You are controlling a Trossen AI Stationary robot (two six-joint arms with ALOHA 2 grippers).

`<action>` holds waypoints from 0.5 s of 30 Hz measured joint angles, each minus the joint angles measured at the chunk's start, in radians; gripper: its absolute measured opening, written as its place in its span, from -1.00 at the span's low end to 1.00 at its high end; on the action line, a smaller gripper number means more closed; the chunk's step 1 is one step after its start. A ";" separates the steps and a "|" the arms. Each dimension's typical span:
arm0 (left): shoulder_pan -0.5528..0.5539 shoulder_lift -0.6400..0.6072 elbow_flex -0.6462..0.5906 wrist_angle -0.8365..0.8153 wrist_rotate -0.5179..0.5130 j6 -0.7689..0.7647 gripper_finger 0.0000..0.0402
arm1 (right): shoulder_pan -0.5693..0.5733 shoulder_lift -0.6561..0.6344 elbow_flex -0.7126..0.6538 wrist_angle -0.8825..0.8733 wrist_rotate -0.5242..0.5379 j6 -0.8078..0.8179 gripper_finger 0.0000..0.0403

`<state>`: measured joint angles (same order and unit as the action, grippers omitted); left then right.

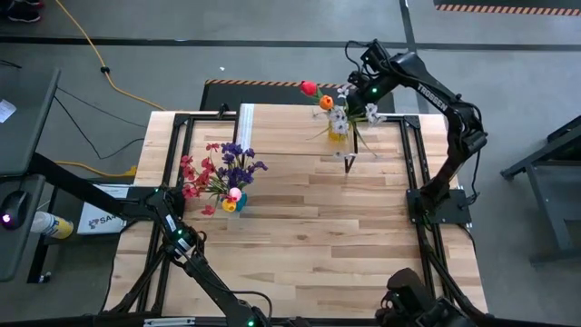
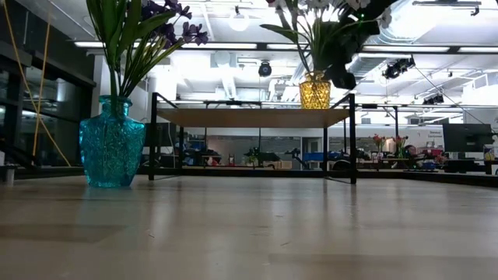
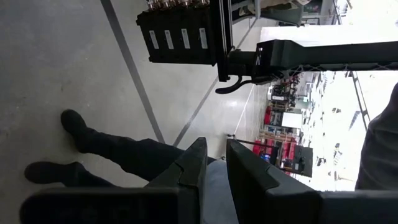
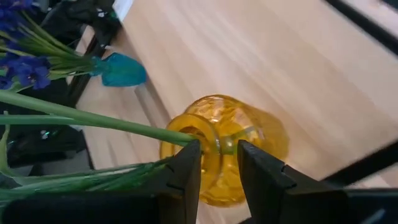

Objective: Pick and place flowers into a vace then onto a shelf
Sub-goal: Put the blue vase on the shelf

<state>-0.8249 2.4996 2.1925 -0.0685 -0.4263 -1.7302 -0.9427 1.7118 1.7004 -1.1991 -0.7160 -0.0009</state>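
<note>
A yellow glass vase (image 1: pixel 338 128) with red, orange and white flowers (image 1: pixel 325 102) stands at the right part of the shelf (image 2: pixel 233 117), at the table's far side. My right gripper (image 4: pixel 217 149) is part open at the vase's rim. It comes in from the far right, dark above the vase in the low view (image 2: pixel 342 66). A blue vase (image 1: pixel 232 205) full of purple and red flowers stands on the tabletop left of centre. My left gripper (image 3: pixel 216 158) is at the near left and points off the table, its fingers a narrow gap apart with nothing between them. My right gripper has its two fingers apart at the yellow vase's rim (image 4: pixel 219 144). The fingers slant down from above and from the far right. The vase stands upright with its bottom (image 2: pixel 315 106) on the shelf board, the stems rising past the fingers.
The shelf's black legs (image 2: pixel 352 140) and the black frame rails (image 1: pixel 413 173) stand around the far half of the table. Bare planks (image 1: pixel 327 236) lie in the near half. A person's legs (image 3: pixel 112 155) show on the floor beyond the left gripper.
</note>
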 joint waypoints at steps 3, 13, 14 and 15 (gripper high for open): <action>0.000 0.000 0.000 0.000 0.000 0.000 -0.53 | -0.015 -0.018 0.000 0.000 0.028 0.000 -0.52; 0.000 0.000 0.000 -0.001 0.000 0.000 -0.53 | -0.068 -0.085 0.000 0.006 0.029 -0.005 -0.51; 0.000 0.000 0.000 -0.001 0.000 0.000 -0.53 | -0.075 -0.096 0.000 0.013 0.030 -0.005 -0.51; 0.000 0.000 0.000 0.000 0.000 0.000 -0.53 | -0.081 -0.107 0.000 0.020 0.031 -0.005 -0.51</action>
<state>-0.8249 2.4996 2.1925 -0.0689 -0.4263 -1.7298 -1.0236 1.6045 1.7004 -1.1789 -0.6853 -0.0063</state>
